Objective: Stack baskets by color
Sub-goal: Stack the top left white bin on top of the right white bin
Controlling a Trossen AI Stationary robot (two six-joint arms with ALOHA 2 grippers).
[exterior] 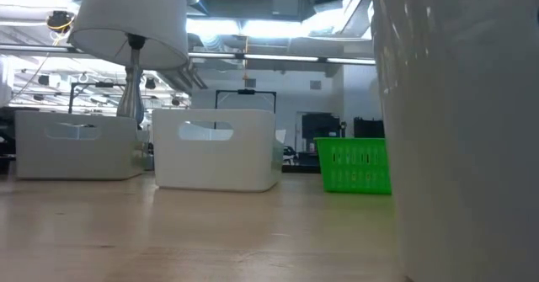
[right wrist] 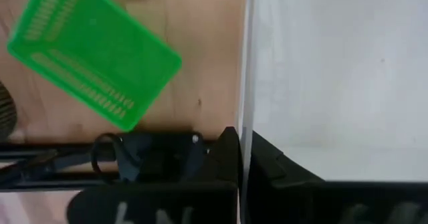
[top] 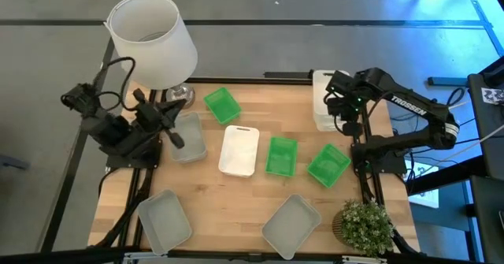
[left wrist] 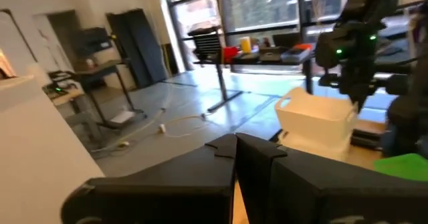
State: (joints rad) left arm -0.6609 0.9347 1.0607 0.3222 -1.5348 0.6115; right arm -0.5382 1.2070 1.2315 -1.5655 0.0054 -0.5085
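Three green baskets lie on the table: one far [top: 221, 105] and two right of centre [top: 281, 155] [top: 328, 165]. A white basket [top: 239, 150] lies mid-table and another white one [top: 321, 98] at the far right. Grey baskets rest at the left [top: 189, 142] and along the near edge [top: 164, 219] [top: 290, 225]. My left gripper [top: 178, 140] [left wrist: 237, 150] is shut, raised and pointing level over the left grey basket. My right gripper [top: 346, 124] [right wrist: 241, 140] is shut and points down, gripping the near edge of the far-right white basket [right wrist: 334, 70].
A large white lampshade [top: 152, 39] on a metal stand rises at the far left corner. A small potted plant [top: 364, 224] stands at the near right corner. Bare wood shows between the near grey baskets. In the low view a basket seen close up [exterior: 459, 130] fills the right side.
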